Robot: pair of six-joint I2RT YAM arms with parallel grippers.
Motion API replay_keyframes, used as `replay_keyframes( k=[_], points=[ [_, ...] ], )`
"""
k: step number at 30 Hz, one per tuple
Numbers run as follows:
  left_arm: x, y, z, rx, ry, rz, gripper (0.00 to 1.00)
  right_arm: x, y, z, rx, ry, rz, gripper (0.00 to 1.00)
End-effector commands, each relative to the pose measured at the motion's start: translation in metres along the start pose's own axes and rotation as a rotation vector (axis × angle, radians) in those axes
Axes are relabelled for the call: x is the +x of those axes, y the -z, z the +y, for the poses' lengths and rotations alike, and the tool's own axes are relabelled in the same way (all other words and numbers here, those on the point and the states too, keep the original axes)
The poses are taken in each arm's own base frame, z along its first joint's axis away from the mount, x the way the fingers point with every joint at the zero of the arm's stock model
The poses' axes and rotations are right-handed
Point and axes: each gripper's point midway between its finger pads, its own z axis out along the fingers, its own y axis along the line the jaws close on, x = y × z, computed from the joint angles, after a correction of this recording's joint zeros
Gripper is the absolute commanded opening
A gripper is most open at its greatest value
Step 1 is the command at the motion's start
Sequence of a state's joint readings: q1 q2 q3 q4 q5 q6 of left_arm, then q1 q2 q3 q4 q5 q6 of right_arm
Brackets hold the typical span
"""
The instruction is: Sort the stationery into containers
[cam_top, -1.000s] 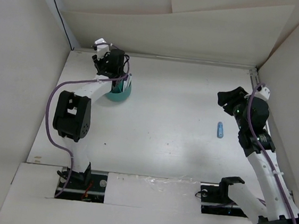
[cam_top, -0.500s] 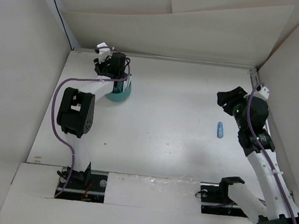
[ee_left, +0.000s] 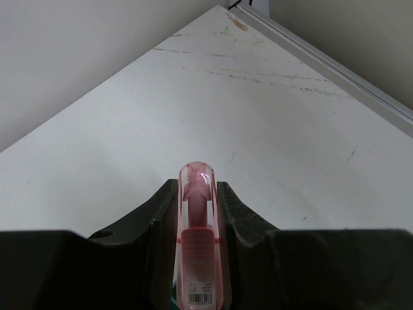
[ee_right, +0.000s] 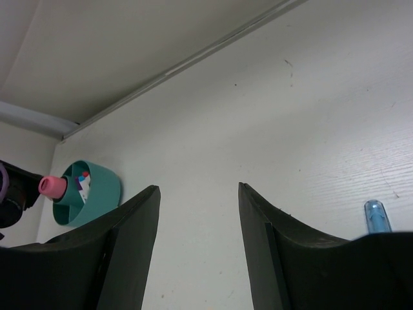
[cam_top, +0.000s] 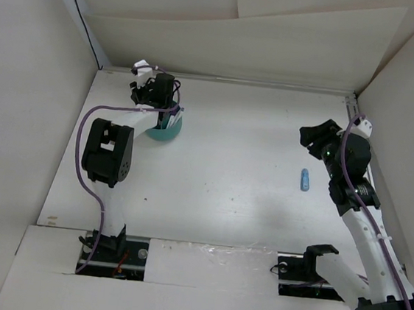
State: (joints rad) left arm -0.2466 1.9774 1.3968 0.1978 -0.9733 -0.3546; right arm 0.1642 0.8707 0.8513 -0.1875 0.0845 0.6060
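Top external: left tool [cam_top: 158,93] still clenches pink piece [ee_left: 198,216] over teal cup [cam_top: 169,130]; elbow [cam_top: 107,155] shifted.

The desk cup [cam_top: 167,128] stands on the surface [cam_top: 228,165] at its far left, close to the back wall. The left hand [cam_top: 161,98] is over the cup, with the held stubby piece [ee_left: 197,245] between its fingers; in the right wrist view that piece is at the cup's left edge. Other stationery [ee_right: 82,182] sits inside the cup. The loose stubby piece [cam_top: 305,180] lies on the surface at the right, well apart from the cup. The right hand [cam_top: 316,135] is near it, on the back-wall side, with nothing between its fingers.
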Motion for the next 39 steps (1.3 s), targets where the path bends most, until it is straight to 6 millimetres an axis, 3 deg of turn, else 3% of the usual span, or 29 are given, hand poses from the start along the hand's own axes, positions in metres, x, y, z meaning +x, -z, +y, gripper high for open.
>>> replay_keyframes(
  k=[1, 7, 13, 18, 19, 23, 30, 35, 39],
  points=[
    [-0.009, 0.001, -0.004, -0.002, 0.024, -0.009, 0.07, -0.01, -0.001, 0.015, -0.059, 0.005, -0.04, 0.58],
    [-0.004, 0.003, 0.0, -0.006, 0.027, 0.0, 0.2, -0.01, -0.001, 0.015, -0.059, 0.005, -0.04, 0.58],
    [-0.012, 0.009, 0.004, 0.004, 0.062, 0.003, 0.27, -0.01, -0.001, 0.015, -0.059, 0.005, -0.04, 0.58],
    [-0.022, 0.009, 0.0, 0.01, 0.082, -0.009, 0.27, -0.01, -0.001, 0.015, -0.059, 0.005, -0.04, 0.58],
    [-0.014, 0.006, 0.0, -0.005, 0.057, 0.002, 0.27, -0.012, 0.001, 0.017, -0.065, 0.004, -0.049, 0.58],
    [-0.016, 0.013, -0.006, -0.008, 0.061, 0.009, 0.27, -0.012, 0.001, 0.017, -0.065, 0.004, -0.049, 0.58],
    [-0.033, 0.024, -0.006, 0.022, 0.109, -0.008, 0.35, -0.012, 0.001, 0.017, -0.065, 0.004, -0.049, 0.58],
    [-0.023, 0.029, -0.001, 0.042, 0.123, 0.015, 0.36, -0.01, 0.002, 0.021, -0.08, 0.006, -0.039, 0.58],
    [-0.028, 0.028, -0.007, 0.084, 0.139, 0.035, 0.36, -0.01, 0.002, 0.021, -0.08, 0.006, -0.039, 0.58]
  ],
)
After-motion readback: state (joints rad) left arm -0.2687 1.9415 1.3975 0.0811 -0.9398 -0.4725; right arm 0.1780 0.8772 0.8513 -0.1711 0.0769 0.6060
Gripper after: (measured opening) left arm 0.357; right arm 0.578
